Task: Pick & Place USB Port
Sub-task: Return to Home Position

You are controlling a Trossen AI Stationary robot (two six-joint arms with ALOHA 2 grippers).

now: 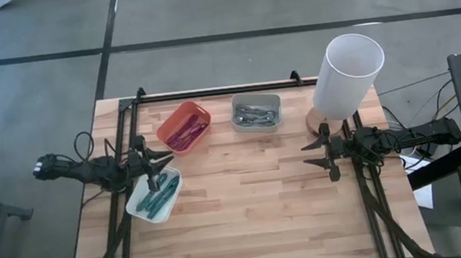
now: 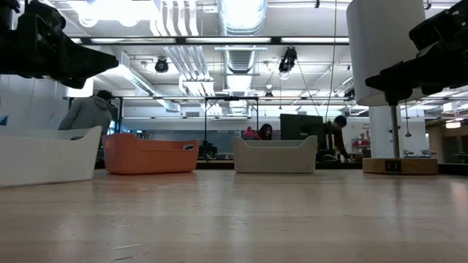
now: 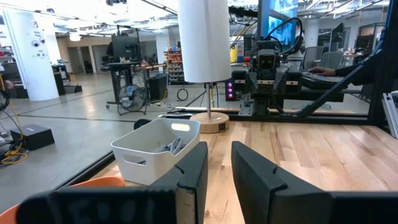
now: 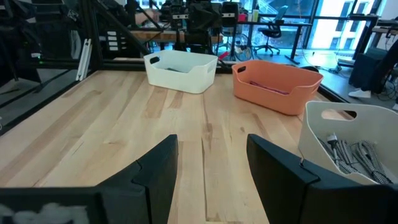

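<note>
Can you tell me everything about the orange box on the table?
The orange plastic bin is a rounded rectangular tub with an open top and a cut-out handle at one end. It stands flat on the wooden table, turned at an angle, near the far edge, beside the pale grey bin. Dark red cables lie inside. Nothing else touches it.

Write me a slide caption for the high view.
Left claw, open and empty, by the white bin of blue cables; right claw, open, beside the lamp.
</note>
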